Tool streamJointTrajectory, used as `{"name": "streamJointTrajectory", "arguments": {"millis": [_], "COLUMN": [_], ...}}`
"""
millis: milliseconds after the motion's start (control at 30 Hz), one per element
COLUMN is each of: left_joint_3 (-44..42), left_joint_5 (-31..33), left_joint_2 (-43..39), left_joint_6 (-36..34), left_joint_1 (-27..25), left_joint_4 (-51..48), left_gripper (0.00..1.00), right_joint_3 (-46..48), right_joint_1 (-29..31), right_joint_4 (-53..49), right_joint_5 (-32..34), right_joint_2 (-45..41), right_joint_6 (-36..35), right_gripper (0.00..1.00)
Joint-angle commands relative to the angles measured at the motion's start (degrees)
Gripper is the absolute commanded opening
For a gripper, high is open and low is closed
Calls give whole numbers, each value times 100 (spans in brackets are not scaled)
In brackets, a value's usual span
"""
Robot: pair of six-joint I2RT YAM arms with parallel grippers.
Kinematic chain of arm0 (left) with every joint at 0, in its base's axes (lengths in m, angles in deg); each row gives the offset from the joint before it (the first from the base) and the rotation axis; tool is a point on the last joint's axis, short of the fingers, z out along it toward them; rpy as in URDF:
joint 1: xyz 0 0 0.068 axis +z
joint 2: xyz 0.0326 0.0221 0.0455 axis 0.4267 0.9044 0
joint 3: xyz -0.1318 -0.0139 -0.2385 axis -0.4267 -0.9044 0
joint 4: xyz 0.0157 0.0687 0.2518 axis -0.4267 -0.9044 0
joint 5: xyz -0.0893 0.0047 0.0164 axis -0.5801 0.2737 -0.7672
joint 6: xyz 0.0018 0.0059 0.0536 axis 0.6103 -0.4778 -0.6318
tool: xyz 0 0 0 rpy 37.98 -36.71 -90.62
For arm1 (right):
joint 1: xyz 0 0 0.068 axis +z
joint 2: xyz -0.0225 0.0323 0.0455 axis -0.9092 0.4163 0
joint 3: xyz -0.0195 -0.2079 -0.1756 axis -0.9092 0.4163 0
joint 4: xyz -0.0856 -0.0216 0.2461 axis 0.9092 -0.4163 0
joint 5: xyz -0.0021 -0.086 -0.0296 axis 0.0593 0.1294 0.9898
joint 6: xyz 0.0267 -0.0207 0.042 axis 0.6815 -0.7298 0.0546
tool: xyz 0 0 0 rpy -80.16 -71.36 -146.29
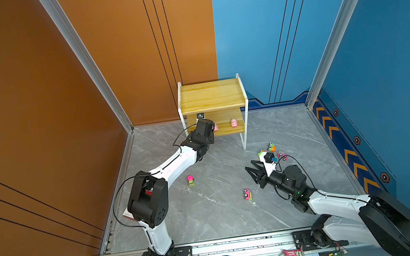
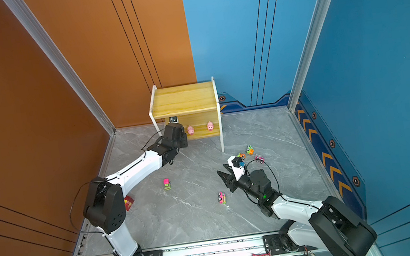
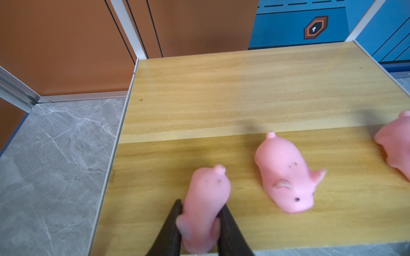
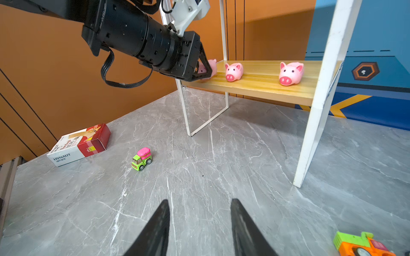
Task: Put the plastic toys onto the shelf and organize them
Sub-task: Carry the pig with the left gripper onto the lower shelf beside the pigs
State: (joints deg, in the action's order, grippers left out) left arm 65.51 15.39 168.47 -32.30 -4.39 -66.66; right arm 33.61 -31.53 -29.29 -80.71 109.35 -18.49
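Shelf (image 4: 266, 93): yellowish wood-grain board, thin white frame.
Left gripper (image 3: 200, 205): black, tapered, pinching a rounded pink pig (image 3: 208, 188).
Right gripper (image 4: 199, 202): spread, empty.
Cut off: another pig (image 3: 397, 146), at the edge.

Open floor (image 4: 199, 166) fronts the shelf (image 1: 211, 95); white leg (image 4: 321, 99) and pigs (image 4: 290, 73) crowd its lower board (image 4: 261, 88).
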Motion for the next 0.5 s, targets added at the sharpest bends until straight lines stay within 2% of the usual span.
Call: {"name": "streamJointTrajectory", "arguments": {"millis": [0,267,467], "left_joint_3": [184,250,246], "left_joint_5": [4,83,136], "left_joint_2": [36,134,80], "left_joint_6": [112,216,244], "left_joint_1": [56,82,91], "left_joint_4": [-19,-114,-184], "left_gripper": [27,28,41], "right_joint_3": [9,5,8], "right_joint_1": [34,38,37], "right_joint_4": [113,157,157], "right_joint_5": [106,114,97], "right_joint_2": [59,114,123], "right_joint_6": [-68,-44,-44], "right_gripper": [46,46,46]}}
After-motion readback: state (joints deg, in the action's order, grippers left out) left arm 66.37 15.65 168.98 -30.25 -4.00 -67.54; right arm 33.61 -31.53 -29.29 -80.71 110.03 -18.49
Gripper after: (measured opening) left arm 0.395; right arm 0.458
